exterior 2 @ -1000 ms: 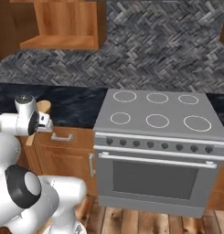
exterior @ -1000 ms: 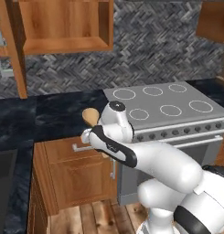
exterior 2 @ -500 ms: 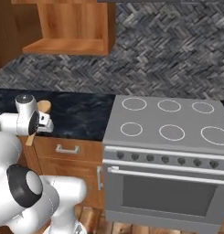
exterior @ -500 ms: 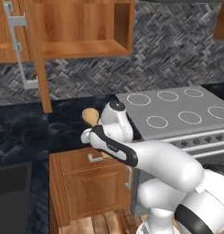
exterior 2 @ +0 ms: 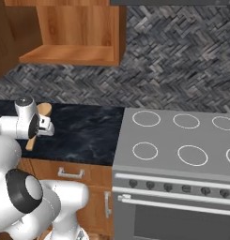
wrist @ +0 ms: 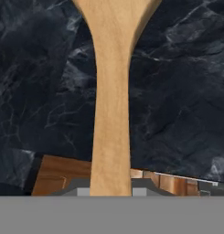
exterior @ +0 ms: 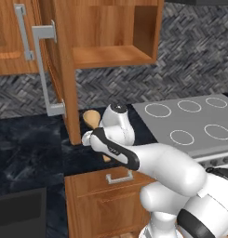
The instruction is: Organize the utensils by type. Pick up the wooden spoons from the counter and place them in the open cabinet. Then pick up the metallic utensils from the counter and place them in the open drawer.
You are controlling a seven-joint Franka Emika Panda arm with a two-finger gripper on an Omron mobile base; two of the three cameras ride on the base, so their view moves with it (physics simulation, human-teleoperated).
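Gripping the large wooden spoon (wrist: 111, 105), the hand (wrist: 111, 189) hangs seemingly above the counter (wrist: 40, 91).

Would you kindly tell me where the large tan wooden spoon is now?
The large tan wooden spoon is held in the gripper above the black marble counter, below the open wooden wall cabinet.

wooden spoon (exterior 2: 42, 112) in gripper (exterior 2: 37, 125) above counter (exterior 2: 88, 133), stove (exterior 2: 182, 150) right

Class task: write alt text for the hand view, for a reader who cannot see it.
A tan wooden spoon runs up the middle of the picture, its handle clamped in the pincer at the bottom and its bowl widening at the top. Behind it lies the black veined counter, with orange-brown wood below its edge.
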